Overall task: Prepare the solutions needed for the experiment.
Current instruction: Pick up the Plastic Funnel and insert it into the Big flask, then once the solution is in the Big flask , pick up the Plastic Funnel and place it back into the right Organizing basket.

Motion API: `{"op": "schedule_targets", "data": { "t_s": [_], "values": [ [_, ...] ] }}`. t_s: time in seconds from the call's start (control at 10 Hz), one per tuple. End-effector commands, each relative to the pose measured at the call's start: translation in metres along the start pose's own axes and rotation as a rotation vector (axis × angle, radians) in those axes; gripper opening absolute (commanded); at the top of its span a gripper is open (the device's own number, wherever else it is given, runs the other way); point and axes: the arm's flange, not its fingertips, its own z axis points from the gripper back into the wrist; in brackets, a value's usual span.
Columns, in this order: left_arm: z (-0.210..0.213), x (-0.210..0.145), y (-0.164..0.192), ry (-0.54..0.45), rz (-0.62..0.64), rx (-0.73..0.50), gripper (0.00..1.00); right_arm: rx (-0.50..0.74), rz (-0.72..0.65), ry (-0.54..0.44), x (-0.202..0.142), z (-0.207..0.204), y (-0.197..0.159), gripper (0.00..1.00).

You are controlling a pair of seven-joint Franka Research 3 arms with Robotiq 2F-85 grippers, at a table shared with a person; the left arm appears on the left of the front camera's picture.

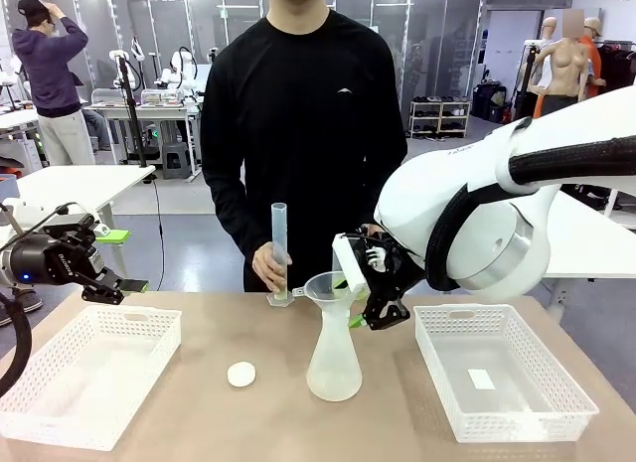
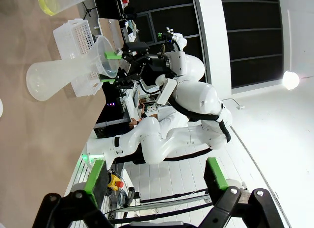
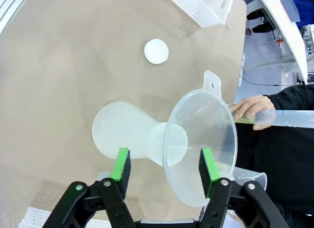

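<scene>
Flask [image 1: 334,368] upright mid-table, funnel [image 1: 328,286] seated in its neck. Right arm reaching in from the right, wrist bent down, right claw [image 1: 356,301] level with the funnel, fingers pointing at it. Jaws parted, one green pad on either side of the funnel bowl, gripping nothing; touching the rim or not, cannot tell.

Left arm out at the left edge, left claw [image 1: 121,261] held level above the far side of the left basket [image 1: 84,373], spread wide, empty.

Person's hand [image 1: 268,268] around a tall measuring cylinder [image 1: 279,233] standing just behind the flask. Yellow-green solution [image 2: 49,3] as a shallow layer in a clear container on the table, apart from the flask. Small white cap [image 1: 241,374] flat between flask and left basket. At the right, a second basket [image 1: 502,373].
</scene>
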Motion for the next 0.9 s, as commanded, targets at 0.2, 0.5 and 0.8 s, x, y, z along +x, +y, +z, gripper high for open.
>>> {"op": "schedule_targets", "data": {
  "t_s": [0.2, 0.5, 0.8],
  "values": [
    [0.0, 0.0009, -0.0026, 0.002, 0.003, -0.002, 1.0, -0.002, -0.003, -0.005, 0.0002, 0.0003, -0.0005, 1.0],
    [0.0, 0.0009, -0.0026, 0.002, 0.003, -0.002, 1.0, -0.002, -0.003, -0.005, 0.0002, 0.0003, -0.0005, 1.0],
    [0.0, 0.0009, -0.0026, 0.002, 0.003, -0.002, 1.0, -0.002, -0.003, -0.005, 0.0002, 0.0003, -0.0005, 1.0]
  ]
}}
